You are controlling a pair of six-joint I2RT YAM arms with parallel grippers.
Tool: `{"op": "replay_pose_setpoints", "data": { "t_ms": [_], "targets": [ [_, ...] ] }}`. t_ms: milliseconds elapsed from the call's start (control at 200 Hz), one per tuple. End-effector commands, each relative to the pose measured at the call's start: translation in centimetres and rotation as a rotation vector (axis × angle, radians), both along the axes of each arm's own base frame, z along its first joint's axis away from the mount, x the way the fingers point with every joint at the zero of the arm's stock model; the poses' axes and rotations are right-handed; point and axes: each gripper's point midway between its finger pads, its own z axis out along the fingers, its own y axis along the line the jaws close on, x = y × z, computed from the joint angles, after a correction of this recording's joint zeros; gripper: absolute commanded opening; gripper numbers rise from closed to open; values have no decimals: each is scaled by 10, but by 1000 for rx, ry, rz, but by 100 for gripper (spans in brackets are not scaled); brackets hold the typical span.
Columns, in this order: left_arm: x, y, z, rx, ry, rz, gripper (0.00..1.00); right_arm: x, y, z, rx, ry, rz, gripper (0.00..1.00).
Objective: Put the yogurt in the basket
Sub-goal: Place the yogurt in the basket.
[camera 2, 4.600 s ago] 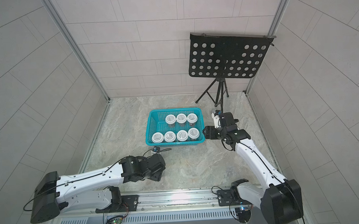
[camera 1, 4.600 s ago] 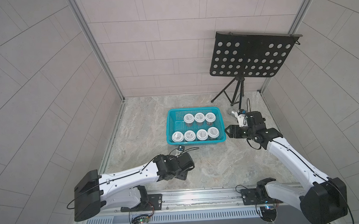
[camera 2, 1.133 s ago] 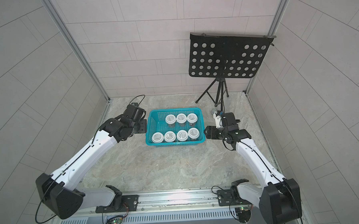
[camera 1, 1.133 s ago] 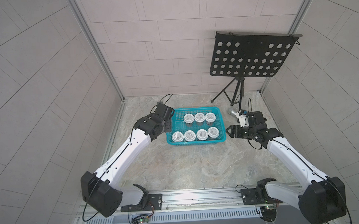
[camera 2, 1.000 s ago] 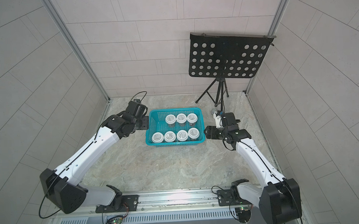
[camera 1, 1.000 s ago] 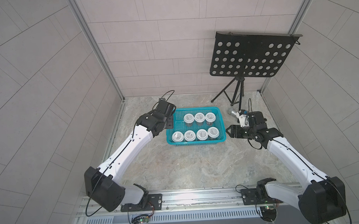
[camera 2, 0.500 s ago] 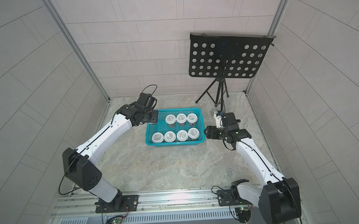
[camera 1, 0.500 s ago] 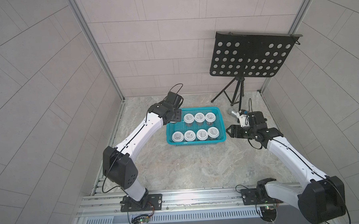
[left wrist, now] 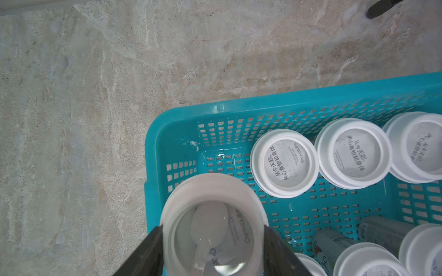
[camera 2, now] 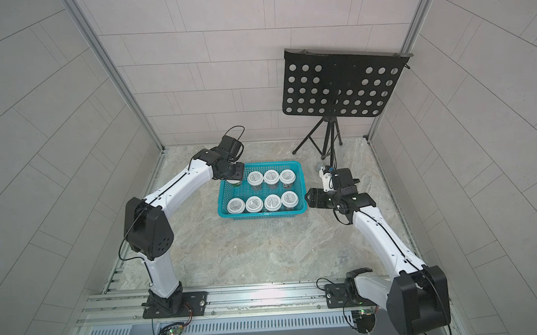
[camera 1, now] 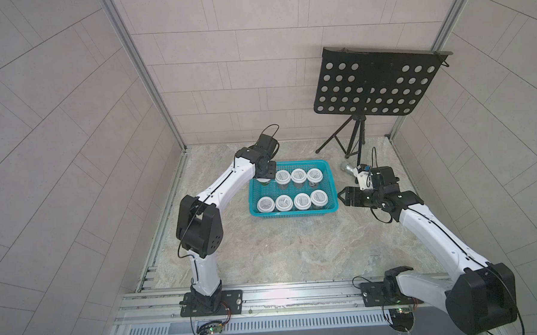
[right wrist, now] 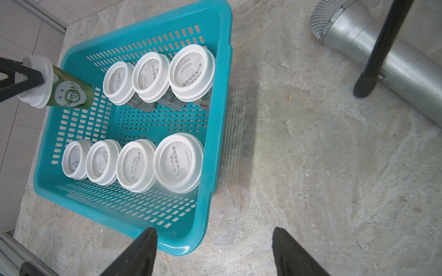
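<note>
- Grey-beige marbled tabletop [camera 1: 280,245] carries everything, with both arm bases at its near edge.
- Black perforated music stand [camera 1: 379,85] rests on its tripod at the far right corner.
- Teal mesh basket [camera 1: 294,213] sits mid-table between the arms.
- Left gripper [left wrist: 214,239] clamps the white lid of a green Oarmilk yogurt bottle [right wrist: 69,93]. The bottle is tilted over the basket's one vacant slot, the far corner on the left arm's side.
- Right gripper [right wrist: 212,230] hangs with jaws spread and empty, just beside the basket's opposite end wall.
- Seven white-lidded yogurts [camera 1: 298,175] stand inside: three far, four near.
- Silver microphone [right wrist: 373,45] lies by a tripod foot.
</note>
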Motion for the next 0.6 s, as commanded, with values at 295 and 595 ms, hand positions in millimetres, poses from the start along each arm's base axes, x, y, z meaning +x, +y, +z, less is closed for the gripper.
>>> {"op": "replay_pose_setpoints", "data": {
  "t_ms": [295,595],
  "targets": [
    [17,-3,-20,15,31,-15,62,-3,-1,1,6,8,-1,80],
    [24,-3,-33,9,50,-11,62,-4,0,-1,6,13,3,80]
  ]
}}
